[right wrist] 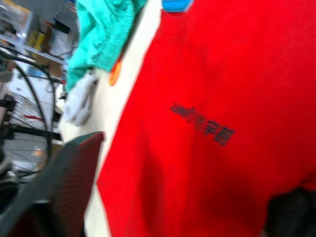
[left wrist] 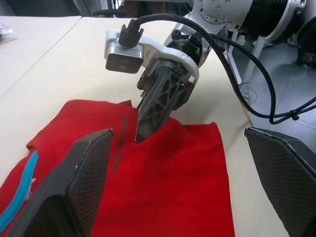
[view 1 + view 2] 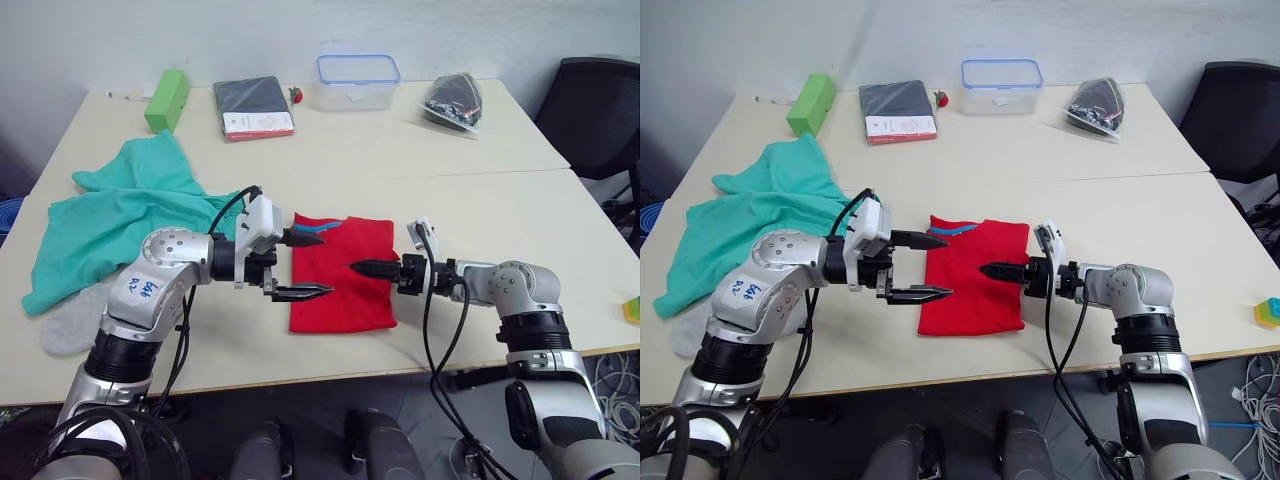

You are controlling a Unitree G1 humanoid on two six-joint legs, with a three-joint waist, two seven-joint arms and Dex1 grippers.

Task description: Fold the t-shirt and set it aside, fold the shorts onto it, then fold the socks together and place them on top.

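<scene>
Two pale cream tables [image 3: 470,215] are standing pushed together, a seam running across between them, against a plain light wall. A black chair [image 3: 590,110] is sitting at the far right corner, and cables [image 3: 615,395] are lying on the floor to the right.

The t-shirt [image 3: 345,275] is lying folded into a red rectangle on the near table, its blue collar band showing at the far left corner. The left gripper [image 3: 300,265] is hovering at the shirt's left edge, its two fingers spread apart, one over the collar corner and one over the near left edge. The right gripper [image 3: 372,268] is reaching in over the shirt's middle from the right, its fingers still wide apart; the left wrist view is showing the gripper just above the red cloth.

The shorts [image 3: 120,215] are lying loosely spread at the table's left side, well left of the shirt, behind the left arm. The socks [image 3: 70,320] are lying at the near left edge, touching the shorts' near hem.

Along the far edge, a green box [image 3: 167,98], a dark packet [image 3: 252,107], a clear tub [image 3: 358,80] with a blue rim and a dark bag [image 3: 455,102] are sitting in a row. A small coloured block [image 3: 1268,311] is resting at the table's right edge.
</scene>
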